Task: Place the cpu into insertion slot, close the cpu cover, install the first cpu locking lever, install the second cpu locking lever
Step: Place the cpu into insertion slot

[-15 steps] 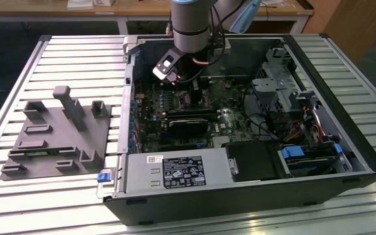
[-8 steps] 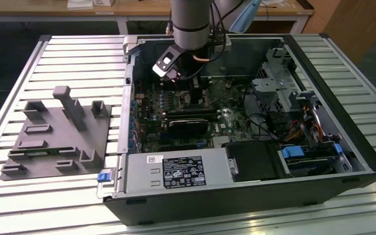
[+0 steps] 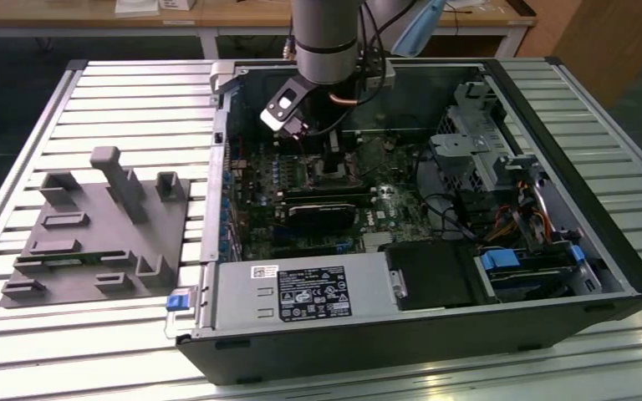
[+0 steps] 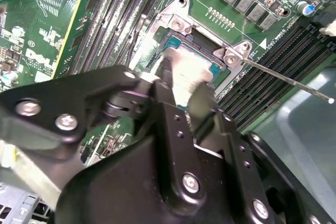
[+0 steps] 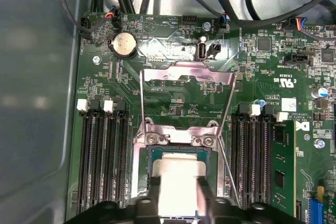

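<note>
In both wrist views my gripper is still open, closing on the cpu, one black finger on each side of its dull silver top. The chip sits level right over the insertion slot, whose dark rim shows around it; whether it is seated I cannot tell. The cpu cover stands flipped open behind the slot, green board showing through its window. A thin locking lever sticks out unlatched beside the slot. In the exterior view the gripper reaches down into the open computer case.
Long black memory slots flank the socket, with a fitted module on one side. A coin battery and cables lie beyond the cover. A black card, power supply and drive cage crowd the case. A grey fixture sits at the exterior view's left.
</note>
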Motion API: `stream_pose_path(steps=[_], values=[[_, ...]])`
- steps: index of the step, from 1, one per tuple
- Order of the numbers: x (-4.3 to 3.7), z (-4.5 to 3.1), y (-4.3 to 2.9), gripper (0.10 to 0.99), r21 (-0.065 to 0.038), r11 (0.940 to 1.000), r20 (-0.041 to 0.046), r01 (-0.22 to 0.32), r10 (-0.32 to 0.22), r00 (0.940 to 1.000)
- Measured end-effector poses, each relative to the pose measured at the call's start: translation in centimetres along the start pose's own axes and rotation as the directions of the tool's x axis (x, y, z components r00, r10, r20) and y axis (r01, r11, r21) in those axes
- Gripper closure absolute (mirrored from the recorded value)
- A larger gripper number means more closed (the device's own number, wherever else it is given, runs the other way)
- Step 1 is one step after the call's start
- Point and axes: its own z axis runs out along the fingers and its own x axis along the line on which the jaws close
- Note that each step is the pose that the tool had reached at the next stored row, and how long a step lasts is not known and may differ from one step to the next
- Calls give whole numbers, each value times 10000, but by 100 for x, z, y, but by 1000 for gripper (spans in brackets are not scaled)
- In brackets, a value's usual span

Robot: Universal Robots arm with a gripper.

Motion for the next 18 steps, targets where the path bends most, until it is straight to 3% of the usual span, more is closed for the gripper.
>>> stream_pose_path(steps=[2, 5, 7, 18], values=[[0, -2, 0, 784, 1, 10000, 0, 0, 0, 10000], [0, -5, 0, 843, 0, 10000, 0, 0, 0, 10000], [0, -7, 0, 965, 0, 10000, 0, -1, 1, 10000], [-2, 9, 7, 980, 5, 9995, 29, -317, 317, 9995]])
